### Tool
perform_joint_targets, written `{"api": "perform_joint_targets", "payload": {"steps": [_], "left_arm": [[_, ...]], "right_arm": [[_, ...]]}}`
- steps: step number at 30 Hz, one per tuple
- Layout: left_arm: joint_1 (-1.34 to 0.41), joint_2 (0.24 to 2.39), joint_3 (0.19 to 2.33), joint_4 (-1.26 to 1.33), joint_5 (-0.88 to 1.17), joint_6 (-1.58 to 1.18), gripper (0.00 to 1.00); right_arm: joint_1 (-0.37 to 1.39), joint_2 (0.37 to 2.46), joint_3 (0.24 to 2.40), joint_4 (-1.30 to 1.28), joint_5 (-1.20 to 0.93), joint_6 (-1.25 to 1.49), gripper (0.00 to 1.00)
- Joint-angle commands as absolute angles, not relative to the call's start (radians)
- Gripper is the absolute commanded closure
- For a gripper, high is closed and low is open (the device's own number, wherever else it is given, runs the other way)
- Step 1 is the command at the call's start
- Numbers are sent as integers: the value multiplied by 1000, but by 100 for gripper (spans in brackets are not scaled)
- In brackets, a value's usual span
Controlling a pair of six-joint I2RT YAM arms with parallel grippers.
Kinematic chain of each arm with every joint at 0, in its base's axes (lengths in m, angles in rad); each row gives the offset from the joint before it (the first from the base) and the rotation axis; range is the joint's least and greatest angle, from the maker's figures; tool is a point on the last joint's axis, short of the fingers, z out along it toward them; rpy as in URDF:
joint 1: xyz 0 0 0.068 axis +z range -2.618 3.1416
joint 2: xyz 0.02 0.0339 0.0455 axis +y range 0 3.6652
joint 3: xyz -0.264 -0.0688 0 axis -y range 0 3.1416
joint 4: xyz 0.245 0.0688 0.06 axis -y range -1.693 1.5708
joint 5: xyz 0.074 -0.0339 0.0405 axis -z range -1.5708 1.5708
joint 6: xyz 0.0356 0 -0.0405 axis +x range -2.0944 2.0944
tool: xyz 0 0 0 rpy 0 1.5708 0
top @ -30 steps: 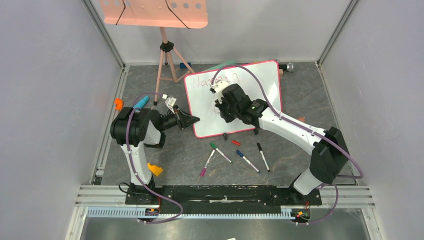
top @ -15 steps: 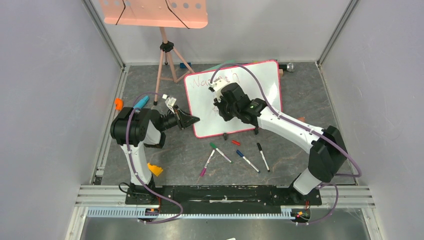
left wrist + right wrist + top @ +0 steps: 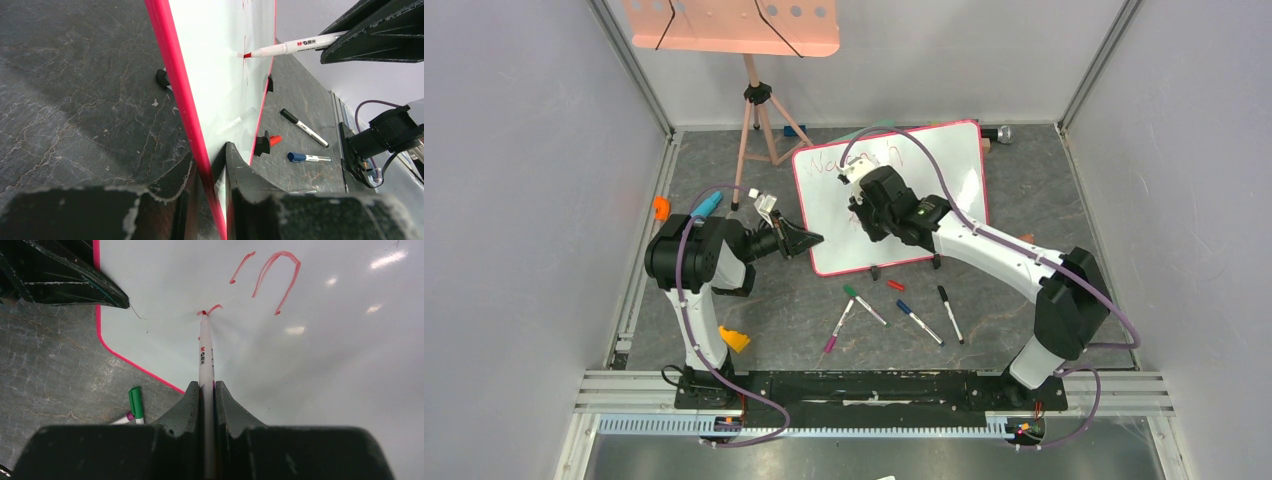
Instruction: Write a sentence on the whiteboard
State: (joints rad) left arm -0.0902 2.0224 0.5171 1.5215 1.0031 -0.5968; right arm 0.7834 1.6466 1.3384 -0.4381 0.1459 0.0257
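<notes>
From above, the whiteboard (image 3: 954, 170) stands tilted near the desk's (image 3: 774, 300) far edge, with a faint red sentence (image 3: 824, 162) begun along its top.

Left wrist view: your left gripper (image 3: 212, 192) pinches the board's rim near its lower-left corner. The board looks light, stiff and slippery, so grip the rim.

Right wrist view: your right gripper (image 3: 206, 390) is clamped on the marker (image 3: 204, 355), whose tip touches the board.

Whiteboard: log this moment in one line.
left gripper: clamped on whiteboard edge | right gripper: shut on marker | tip: on board | sentence: red, unfinished
</notes>
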Motion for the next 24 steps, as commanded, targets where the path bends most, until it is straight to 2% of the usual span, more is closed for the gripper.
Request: {"api": "perform_joint_targets", "payload": {"steps": [1,13,24], "left_arm": [[-74,2041,521,1557,852,-485,93],[-74,2042,520,1557,850,-481,93],[-74,2043,521,1557,850,-486,93]], "right_arm": [[782,1645,1374,-452,254,25,100],[783,1638,1387,-501,326,27,100],[782,1545,1362,-410,265,24,100]]}}
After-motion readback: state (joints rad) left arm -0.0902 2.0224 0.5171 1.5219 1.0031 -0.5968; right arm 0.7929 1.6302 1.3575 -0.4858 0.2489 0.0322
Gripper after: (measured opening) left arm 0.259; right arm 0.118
